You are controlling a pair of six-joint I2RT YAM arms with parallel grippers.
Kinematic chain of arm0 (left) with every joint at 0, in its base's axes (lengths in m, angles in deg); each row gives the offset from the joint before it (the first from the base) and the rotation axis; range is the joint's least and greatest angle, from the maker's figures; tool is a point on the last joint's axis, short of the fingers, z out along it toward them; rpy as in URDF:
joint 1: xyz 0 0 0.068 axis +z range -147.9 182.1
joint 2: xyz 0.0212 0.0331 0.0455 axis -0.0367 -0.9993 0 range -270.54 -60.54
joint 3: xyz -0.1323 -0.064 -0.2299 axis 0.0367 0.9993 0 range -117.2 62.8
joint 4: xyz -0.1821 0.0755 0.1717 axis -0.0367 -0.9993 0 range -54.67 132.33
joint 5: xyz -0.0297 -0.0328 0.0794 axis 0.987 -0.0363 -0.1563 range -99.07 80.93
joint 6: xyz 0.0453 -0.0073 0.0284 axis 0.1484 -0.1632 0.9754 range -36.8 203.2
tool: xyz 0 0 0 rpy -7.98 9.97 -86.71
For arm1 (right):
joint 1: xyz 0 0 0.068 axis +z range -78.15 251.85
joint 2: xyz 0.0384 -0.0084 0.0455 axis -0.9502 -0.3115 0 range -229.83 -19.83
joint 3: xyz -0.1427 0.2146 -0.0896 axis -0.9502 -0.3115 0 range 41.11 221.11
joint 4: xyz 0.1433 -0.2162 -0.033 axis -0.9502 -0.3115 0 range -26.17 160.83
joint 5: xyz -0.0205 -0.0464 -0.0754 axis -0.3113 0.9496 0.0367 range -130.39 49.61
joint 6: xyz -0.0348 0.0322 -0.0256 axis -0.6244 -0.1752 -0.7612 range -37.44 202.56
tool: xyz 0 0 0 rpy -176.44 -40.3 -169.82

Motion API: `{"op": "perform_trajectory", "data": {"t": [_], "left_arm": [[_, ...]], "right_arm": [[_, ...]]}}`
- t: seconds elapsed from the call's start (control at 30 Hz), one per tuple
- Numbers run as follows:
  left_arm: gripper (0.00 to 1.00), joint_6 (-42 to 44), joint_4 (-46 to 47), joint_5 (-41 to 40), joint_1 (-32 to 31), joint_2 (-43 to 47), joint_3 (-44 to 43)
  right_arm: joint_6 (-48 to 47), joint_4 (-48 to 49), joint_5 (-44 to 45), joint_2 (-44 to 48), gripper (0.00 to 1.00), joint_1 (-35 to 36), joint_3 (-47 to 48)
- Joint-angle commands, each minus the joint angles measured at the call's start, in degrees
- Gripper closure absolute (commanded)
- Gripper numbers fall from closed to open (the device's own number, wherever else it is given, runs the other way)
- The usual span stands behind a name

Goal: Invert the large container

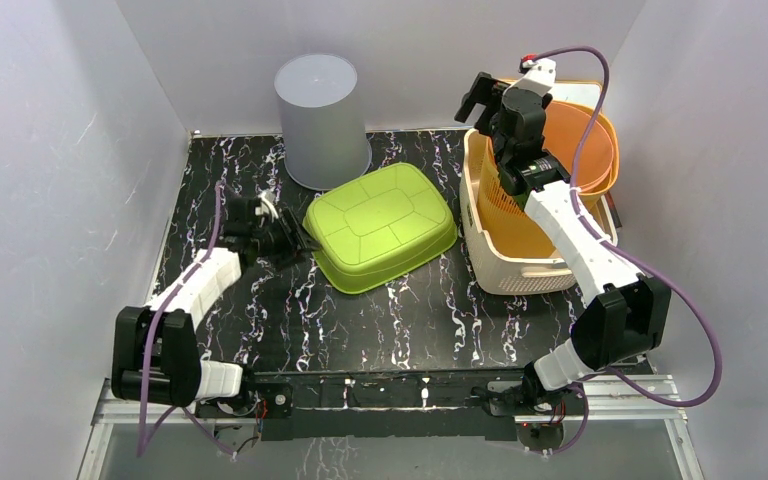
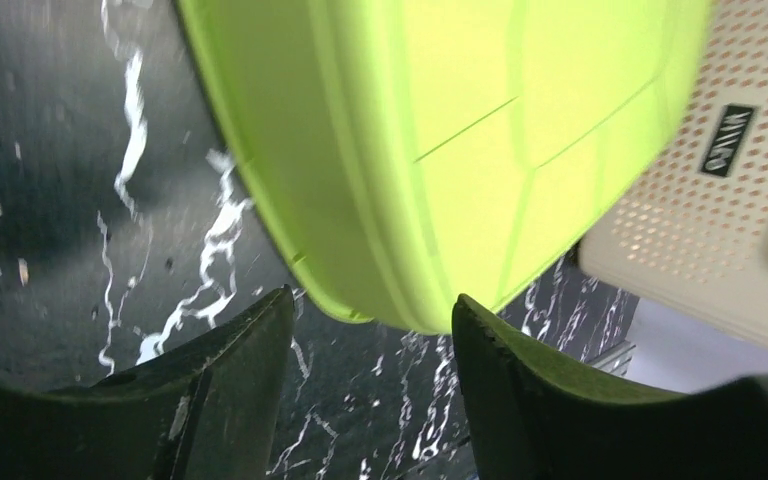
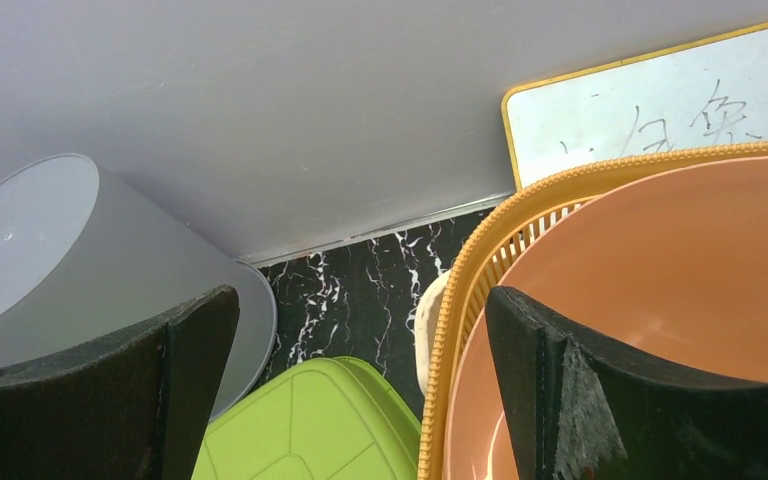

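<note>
Your left gripper [image 1: 298, 240] sits low over the black marbled table [image 1: 360, 320], with its jaws parted to a moderate gap and nothing between them. In the left wrist view its two dark fingers [image 2: 240, 345] frame bare tabletop. The green container [image 2: 440, 150] lies just ahead of the tips, its rim hanging over the gap. You cannot tell from these views whether either tip grazes that rim.

From above, the green container [image 1: 380, 225] rests bottom up on the table. Its panelled base faces the camera and its near-left edge is right at the left gripper's fingertips. Beyond the container, as that tool looks, stands the cream perforated basket [image 2: 680, 200].

Your right gripper [image 1: 477, 98] is raised well above the table with its jaws spread wide, holding and touching nothing. The cream basket [image 1: 520, 270] is below and beside it, with an orange mesh strainer [image 3: 460, 330] and an orange bowl [image 3: 660, 280] nested inside. In the right wrist view the bowl is at the right finger's side, the grey cylinder [image 3: 60, 240] at the left finger's side, and the green container [image 3: 310, 430] low between the two fingers, well apart from them.
</note>
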Motion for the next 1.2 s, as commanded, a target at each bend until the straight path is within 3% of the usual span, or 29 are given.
{"op": "perform_trajectory", "data": {"t": [0.0, 0.1, 0.23, 0.3, 0.43, 0.8, 1.0, 1.17], "left_arm": [[0.41, 4.38, -6.70, -1.56, -0.01, 1.68, -12.57], [0.38, 5.80, -6.80, -5.80, -2.60, -1.33, -20.20], [0.34, 9.13, -11.86, -17.62, -7.15, -10.19, -28.52], [0.26, 9.16, -13.65, -22.30, -9.30, -13.14, -31.00], [0.26, 6.11, -15.35, -27.57, -11.37, -15.48, -32.14], [0.21, 0.73, -13.14, -29.55, -15.26, -17.65, -27.86], [0.17, -4.18, -4.65, -26.36, -15.66, -13.71, -24.34], [0.17, -5.57, -7.13, -30.35, -16.64, -15.28, -26.11]], "right_arm": [[-0.89, 1.30, -1.76, 0.98, 0.06, -0.08, 0.16], [-0.40, 1.00, -3.16, 0.21, 0.07, 0.04, 0.57], [-0.28, 0.71, -3.55, -0.96, 0.07, 0.20, 2.00], [-0.42, 0.96, -3.18, -1.33, 0.06, 0.20, 2.63], [-0.95, 1.85, -2.16, -1.49, 0.05, 0.25, 2.79], [-0.87, 3.03, -0.60, -0.94, 0.02, 0.17, -0.05], [-1.59, 3.30, 0.43, -1.35, 0.02, 0.14, -0.35], [-1.30, 3.54, 0.15, -2.12, 0.02, 0.17, -0.45]]}}
